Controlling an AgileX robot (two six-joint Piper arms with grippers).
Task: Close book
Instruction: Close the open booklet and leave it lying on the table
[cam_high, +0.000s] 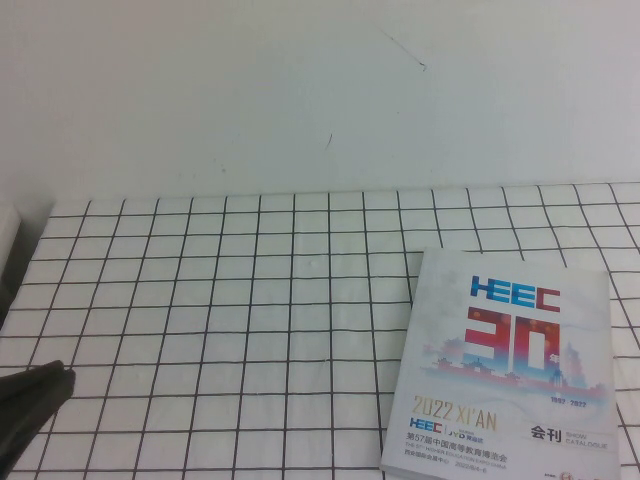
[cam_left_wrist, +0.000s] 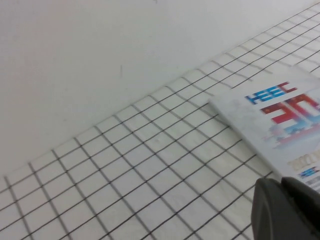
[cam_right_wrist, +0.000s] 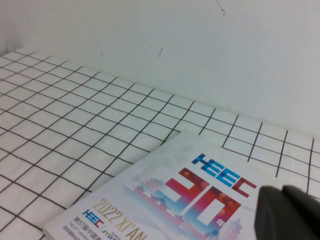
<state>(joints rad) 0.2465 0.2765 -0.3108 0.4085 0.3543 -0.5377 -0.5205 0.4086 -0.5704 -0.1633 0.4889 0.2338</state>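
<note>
High view: book (cam_high: 500, 370) flat on the surface (cam_high: 220, 320), at the near right, closed, front cover up. "HEEC", a large "30" and "2022 XI'AN" readable on the cover. Near edge of the book cut off by the picture's edge. White cloth with a black grid spread over the surface, and a plain white wall (cam_high: 300, 90) behind the far edge. Left tool (cam_high: 35, 395) at the near left corner, dark, low over the cloth, well apart from the book. Released or clenched: cannot tell. Right tool not visible here.

Left wrist view: left tool (cam_left_wrist: 286, 210) only a dark blurred mass at the picture's corner, state again impossible to tell. Book (cam_left_wrist: 280, 120) to its right, lying flat on the grid cloth, cover up and closed, one corner pointing toward the wall (cam_left_wrist: 100, 50).

Right wrist view: right tool (cam_right_wrist: 290, 212) a dark blurred shape in front of the book (cam_right_wrist: 175, 200). Touching the cover or above it: cannot tell. Released or clenched: cannot tell either. Cover flat and closed, title print clear. Grid cloth running left and far to the wall (cam_right_wrist: 200, 45).
</note>
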